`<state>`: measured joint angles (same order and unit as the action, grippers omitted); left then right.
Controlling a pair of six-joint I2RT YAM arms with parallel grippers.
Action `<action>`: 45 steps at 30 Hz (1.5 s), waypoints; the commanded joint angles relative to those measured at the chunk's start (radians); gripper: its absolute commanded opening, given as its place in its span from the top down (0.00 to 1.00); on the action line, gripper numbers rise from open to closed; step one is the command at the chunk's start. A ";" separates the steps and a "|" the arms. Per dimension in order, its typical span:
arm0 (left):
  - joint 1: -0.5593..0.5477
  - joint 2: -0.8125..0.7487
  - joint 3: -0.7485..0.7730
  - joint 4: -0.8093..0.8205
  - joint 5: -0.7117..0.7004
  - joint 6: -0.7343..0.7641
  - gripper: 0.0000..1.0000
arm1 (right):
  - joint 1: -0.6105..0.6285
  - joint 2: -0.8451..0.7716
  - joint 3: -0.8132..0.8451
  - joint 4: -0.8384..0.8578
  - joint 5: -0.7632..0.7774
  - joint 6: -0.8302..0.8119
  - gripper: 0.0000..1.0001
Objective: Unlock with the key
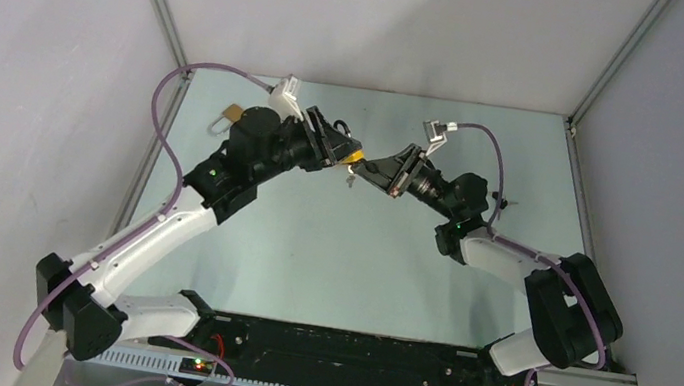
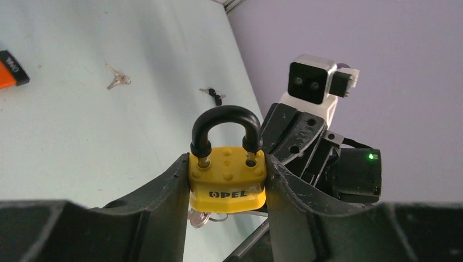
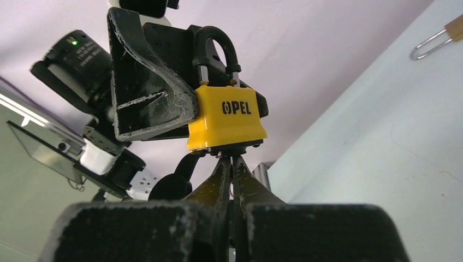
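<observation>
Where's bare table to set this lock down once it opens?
Widest bare patch: the table near centre, bordered by left arm, right arm and base rail. Crowded where left pincer and right pincer meet at the yellow padlock, and back left by the brass padlock.

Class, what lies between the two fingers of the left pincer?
The yellow padlock, pressed by the left pincer on both sides; the left wrist view shows it.

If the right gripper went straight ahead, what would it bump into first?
The padlock. The right gripper is shut and points sideways at the padlock's keyhole end, with its tips right beside it. I cannot tell if they touch. The left gripper holds the padlock from the sides.
</observation>
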<state>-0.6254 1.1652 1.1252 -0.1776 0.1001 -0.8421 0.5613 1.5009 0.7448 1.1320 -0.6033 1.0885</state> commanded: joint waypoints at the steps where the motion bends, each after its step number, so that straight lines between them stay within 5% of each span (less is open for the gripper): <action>1: -0.055 -0.049 -0.032 0.158 0.258 0.012 1.00 | -0.023 0.022 0.077 0.067 0.040 0.109 1.00; 4: -0.055 -0.064 -0.042 0.154 0.207 0.016 1.00 | -0.029 0.010 0.077 0.041 0.027 0.063 1.00; 13: -0.020 -0.061 0.017 -0.031 -0.014 -0.035 1.00 | -0.022 -0.142 -0.014 -0.148 0.100 -0.287 0.44; 17: -0.010 -0.033 0.061 -0.121 -0.057 -0.064 1.00 | 0.020 -0.230 -0.090 -0.219 0.178 -0.494 0.31; 23: -0.009 -0.004 0.087 -0.184 -0.059 -0.111 1.00 | 0.128 -0.303 -0.101 -0.277 0.318 -0.739 0.24; 45: -0.011 -0.020 0.031 -0.189 -0.155 -0.127 1.00 | 0.298 -0.298 -0.085 -0.278 0.554 -0.766 0.22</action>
<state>-0.6319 1.1660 1.1534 -0.4198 -0.0189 -0.9604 0.8555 1.2354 0.6361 0.8410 -0.1261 0.3206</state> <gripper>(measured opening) 0.503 0.778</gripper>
